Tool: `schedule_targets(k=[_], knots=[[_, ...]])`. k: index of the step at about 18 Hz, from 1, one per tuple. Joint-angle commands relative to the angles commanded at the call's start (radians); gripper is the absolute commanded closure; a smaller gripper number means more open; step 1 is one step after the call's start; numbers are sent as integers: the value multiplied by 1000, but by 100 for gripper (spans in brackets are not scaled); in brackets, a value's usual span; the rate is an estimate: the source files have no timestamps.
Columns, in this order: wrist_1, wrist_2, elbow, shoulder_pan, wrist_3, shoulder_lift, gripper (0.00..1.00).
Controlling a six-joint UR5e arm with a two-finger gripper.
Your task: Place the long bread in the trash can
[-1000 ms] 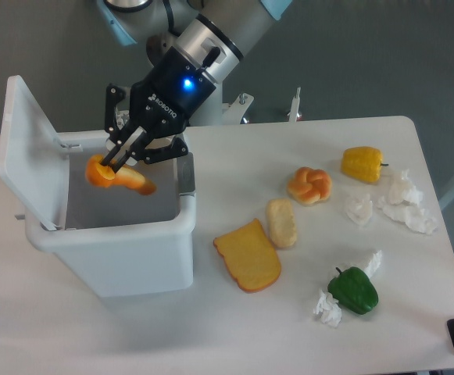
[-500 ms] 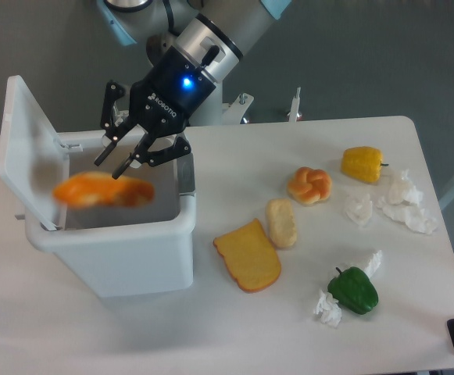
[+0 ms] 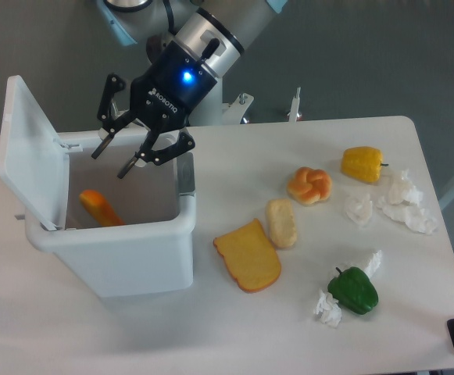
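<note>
The end effector [image 3: 109,162] hung over the open mouth of the trash can [image 3: 125,250] with its two fingers spread wide and nothing between them, a blue light glowing on its black body. The long bread [image 3: 100,208] lay inside the trash can, tilted against the inner wall on the left side, only its upper orange part showing above the front rim; it was apart from the fingers, below them. The trash can's lid [image 3: 27,152] stood swung up and back on the left, leaving the bin open. The trash can sat on the left part of the white table [image 3: 234,344]. To the right of the bin, on the table, lay a flat orange slice of toast [image 3: 247,255], and just beside its upper right corner a short pale-yellow roll [image 3: 282,223], the two touching or nearly so. Farther right and a little back sat a round knotted orange bun [image 3: 309,185], and beyond that a yellow bell pepper [image 3: 362,164] near the table's far right side. A green bell pepper [image 3: 353,290] sat toward the front right, with crumpled white paper [image 3: 327,308] just beside it on its left. More crumpled white paper [image 3: 402,201] lay in a loose cluster to the right of the bun, below the yellow pepper.
</note>
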Motion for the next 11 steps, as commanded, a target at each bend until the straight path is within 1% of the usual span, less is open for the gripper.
schedule_targets(k=[1, 4, 5, 6, 8, 10, 11], knots=[[-2, 2, 8, 14, -2, 0, 40], [-3, 2, 12, 54, -2, 0, 37], [-2, 2, 12, 69, -2, 0, 33], [-2, 2, 12, 83, -2, 0, 26], [-3, 12, 11, 109, -2, 0, 21], [-3, 58, 9, 124, -2, 0, 2], [-5, 81, 11, 129, -2, -2, 0]])
